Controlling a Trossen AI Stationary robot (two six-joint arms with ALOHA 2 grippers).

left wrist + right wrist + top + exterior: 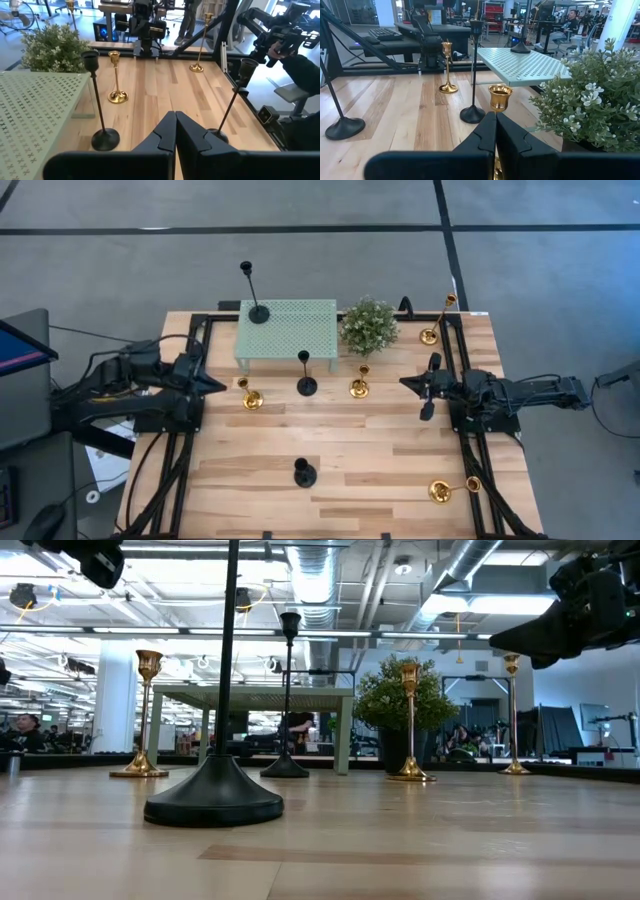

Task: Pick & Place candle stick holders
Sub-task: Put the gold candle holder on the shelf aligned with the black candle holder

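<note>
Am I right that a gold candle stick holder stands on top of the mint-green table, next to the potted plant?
Not quite. The candle stick holder on the mint-green table is matte black, not gold, as the high view shows. It does stand on the tabletop, and the potted plant is beside that table.

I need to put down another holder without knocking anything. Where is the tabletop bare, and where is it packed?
Bare wood lies on both sides of the lone black holder, up to the tipped gold holder. It is crowded in front of the mint table and the plant, where three holders stand in a row.
</note>
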